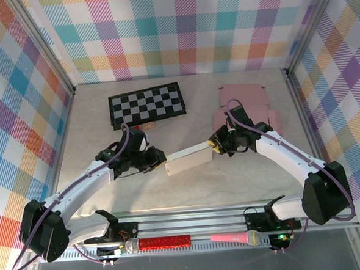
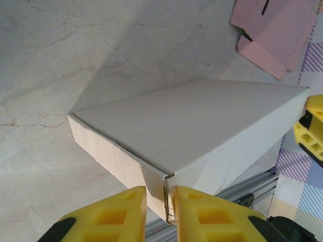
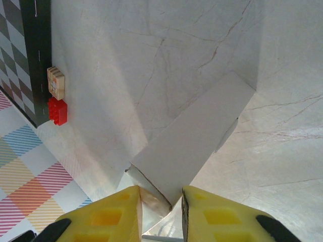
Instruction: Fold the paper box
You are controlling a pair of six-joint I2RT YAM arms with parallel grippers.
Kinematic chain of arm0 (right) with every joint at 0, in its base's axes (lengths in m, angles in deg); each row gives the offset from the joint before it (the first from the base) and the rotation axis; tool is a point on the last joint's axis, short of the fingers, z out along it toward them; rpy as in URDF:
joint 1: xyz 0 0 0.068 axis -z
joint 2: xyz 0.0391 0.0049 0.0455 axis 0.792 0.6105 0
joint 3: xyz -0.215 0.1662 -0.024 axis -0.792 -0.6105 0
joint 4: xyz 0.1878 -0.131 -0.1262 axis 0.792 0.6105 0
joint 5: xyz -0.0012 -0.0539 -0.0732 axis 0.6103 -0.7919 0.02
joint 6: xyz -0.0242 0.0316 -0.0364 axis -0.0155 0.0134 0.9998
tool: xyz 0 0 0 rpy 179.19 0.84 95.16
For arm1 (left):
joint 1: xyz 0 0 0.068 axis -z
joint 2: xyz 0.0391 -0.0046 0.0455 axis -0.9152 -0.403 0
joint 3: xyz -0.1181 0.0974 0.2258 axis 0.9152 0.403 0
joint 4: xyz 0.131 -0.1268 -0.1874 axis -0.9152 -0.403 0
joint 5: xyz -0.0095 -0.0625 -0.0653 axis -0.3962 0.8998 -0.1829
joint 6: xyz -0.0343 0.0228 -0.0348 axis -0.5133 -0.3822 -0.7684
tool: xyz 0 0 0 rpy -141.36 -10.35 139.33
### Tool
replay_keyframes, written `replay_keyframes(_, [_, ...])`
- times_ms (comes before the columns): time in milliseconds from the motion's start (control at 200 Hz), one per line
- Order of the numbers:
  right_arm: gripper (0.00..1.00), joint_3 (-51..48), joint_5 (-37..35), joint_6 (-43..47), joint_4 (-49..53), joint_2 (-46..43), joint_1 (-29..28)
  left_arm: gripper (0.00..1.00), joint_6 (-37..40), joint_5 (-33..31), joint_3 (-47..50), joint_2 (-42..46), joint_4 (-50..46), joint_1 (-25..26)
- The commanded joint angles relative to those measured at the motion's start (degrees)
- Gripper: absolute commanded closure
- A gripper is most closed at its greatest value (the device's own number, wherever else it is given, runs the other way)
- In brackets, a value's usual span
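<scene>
The box (image 1: pixel 189 159) lies over the middle of the table (image 1: pixel 244 183), slanting between the two arms, folded into a long flat block. The left gripper (image 2: pixel 160 199) is nearly closed, pinching the wall at a corner seam. The right gripper (image 3: pixel 160 199) is just as narrow, nipping the flap at the opposite end. The box looks light, thin-walled and easily creased, with smooth faces likely to slip. The best hold is probably at edges and corners, where the card is stiffest, with gentle pressure; the broad top would dent.
</scene>
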Motion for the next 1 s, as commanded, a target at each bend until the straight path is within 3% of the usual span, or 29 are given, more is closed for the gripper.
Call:
replay_keyframes(0, [0.67,-1.31,-1.39,-0.45,6.88,0.83,0.24,0.81,2.52,-3.17,4.2,-2.58,-7.97,0.92])
replay_keyframes(190, [0.29,2.19,-2.73,2.32,7.4,-2.93,1.79,0.81,4.52,-5.52,-0.06,-1.79,-11.29,1.76])
replay_keyframes(310, [0.23,1.95,5.69,-2.12,5.93,-1.36,5.03,0.81,5.42,-5.81,-1.96,-2.83,-11.93,2.41])
replay_keyframes(435, [0.15,0.64,9.16,-8.58,1.29,-0.26,5.29,0.81,5.37,-6.18,-3.26,-3.78,-11.84,3.26])
replay_keyframes(585, [0.16,-0.89,12.99,-13.85,-2.83,2.68,5.16,0.81,5.38,-6.66,-4.02,-4.51,-11.83,4.15])
replay_keyframes(725, [0.22,-3.3,15.78,-17.02,-10.7,6.05,5.16,0.81,5.12,-7.22,-4.01,-4.15,-11.77,4.35])
replay_keyframes(885, [0.37,-4.0,18.17,-15.76,-12.04,8.17,4.65,0.78,5.3,-8.08,-5.26,-3.58,-12.74,4.44])
replay_keyframes(995, [0.53,-6.26,17.63,-15.01,-14.18,7.04,3.9,0.67,4.54,-10.48,-7.62,-1.03,-14.69,4.4])
